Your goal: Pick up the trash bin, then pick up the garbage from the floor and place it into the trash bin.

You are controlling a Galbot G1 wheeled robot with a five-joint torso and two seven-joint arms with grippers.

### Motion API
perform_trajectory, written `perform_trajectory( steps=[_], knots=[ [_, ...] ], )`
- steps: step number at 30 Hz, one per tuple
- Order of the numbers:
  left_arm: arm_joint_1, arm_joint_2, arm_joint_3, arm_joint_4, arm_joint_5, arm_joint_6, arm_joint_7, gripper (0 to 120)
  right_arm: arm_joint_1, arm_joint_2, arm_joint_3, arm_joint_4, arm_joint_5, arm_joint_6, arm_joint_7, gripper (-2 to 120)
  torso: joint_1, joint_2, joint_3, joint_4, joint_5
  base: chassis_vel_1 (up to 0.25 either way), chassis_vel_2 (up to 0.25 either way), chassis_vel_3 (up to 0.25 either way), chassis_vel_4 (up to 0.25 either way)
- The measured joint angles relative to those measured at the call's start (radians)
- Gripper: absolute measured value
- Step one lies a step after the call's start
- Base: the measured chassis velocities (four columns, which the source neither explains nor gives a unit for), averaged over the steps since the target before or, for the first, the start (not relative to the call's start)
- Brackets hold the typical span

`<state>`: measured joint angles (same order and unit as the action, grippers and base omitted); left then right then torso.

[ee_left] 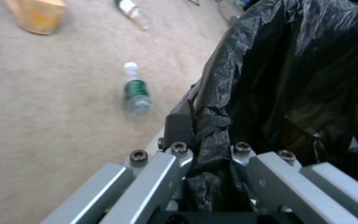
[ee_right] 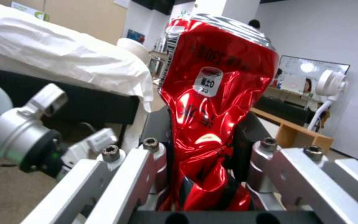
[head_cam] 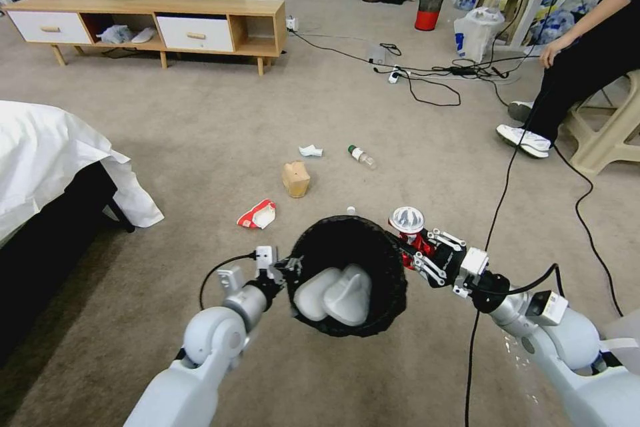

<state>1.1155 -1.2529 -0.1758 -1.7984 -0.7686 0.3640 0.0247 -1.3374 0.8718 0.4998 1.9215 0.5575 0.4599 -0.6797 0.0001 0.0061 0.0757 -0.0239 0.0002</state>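
My left jaws (head_cam: 283, 267) were clamped on the bagged rim of the trash bin (head_cam: 347, 235), held above the floor. My right jaws (head_cam: 415, 245) gripped the crushed red can (head_cam: 407, 221) just beside the rim. Judgement: carry it over the opening, then release.

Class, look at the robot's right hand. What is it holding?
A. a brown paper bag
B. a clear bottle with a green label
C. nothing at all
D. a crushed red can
D. The right hand is clamped on the dented red can, held just beside the rim of the trash bin, which the left hand grips.
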Motion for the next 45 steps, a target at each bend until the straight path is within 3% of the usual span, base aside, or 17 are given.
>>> perform_trajectory(
  steps=[12,20,25,29,35,41,43,45],
  knots=[
    [-0.123,-0.06,0.139,0.122,-0.032,-0.046,0.011,4,-0.013,0.002,-0.008,-0.022,-0.019,0.007,-0.008,23,0.0,0.0,0.0,-0.0001,0.0,0.0,0.0,0.0,0.0],
    [-0.134,-0.09,0.152,0.135,-0.035,-0.049,0.013,4,-0.019,0.001,-0.009,-0.025,-0.026,0.008,-0.008,23,0.0,0.0,0.0,-0.0001,-0.0001,0.0,0.0,0.0,0.0],
    [-0.125,-0.086,0.151,0.122,-0.035,-0.049,0.014,4,-0.027,-0.001,-0.009,-0.025,-0.052,-0.001,0.009,25,0.0,0.0,0.0,0.0,-0.0001,0.0,0.0,0.0,0.0],
    [-0.112,-0.079,0.146,0.105,-0.035,-0.049,0.016,4,-0.034,-0.002,-0.006,-0.024,-0.081,-0.014,0.049,39,0.0,0.0,0.0,0.0,-0.0001,0.0,0.0,0.0,0.0],
    [-0.091,-0.056,0.136,0.071,-0.033,-0.048,0.017,4,-0.047,-0.006,-0.004,-0.025,-0.177,-0.072,0.204,65,0.0,0.0,0.0,0.0,-0.0002,0.0,0.0,0.0,0.0],
    [-0.085,-0.047,0.122,0.064,-0.029,-0.051,0.025,4,-0.046,-0.002,-0.016,-0.029,-0.188,-0.08,0.235,83,0.0,0.0,0.0,0.0,-0.0002,0.0,0.0,0.0,0.0],
    [-0.083,-0.042,0.118,0.059,-0.028,-0.053,0.028,4,-0.038,0.004,-0.023,-0.03,-0.185,-0.08,0.235,95,0.0,0.0,0.0,0.0,-0.0002,0.0,0.0,0.0,0.0],
    [-0.083,-0.042,0.118,0.057,-0.028,-0.054,0.029,4,-0.036,0.005,-0.023,-0.032,-0.183,-0.08,0.235,97,0.0,0.0,0.0,0.0,-0.0002,0.0,0.0,0.0,0.0]
  ],
)
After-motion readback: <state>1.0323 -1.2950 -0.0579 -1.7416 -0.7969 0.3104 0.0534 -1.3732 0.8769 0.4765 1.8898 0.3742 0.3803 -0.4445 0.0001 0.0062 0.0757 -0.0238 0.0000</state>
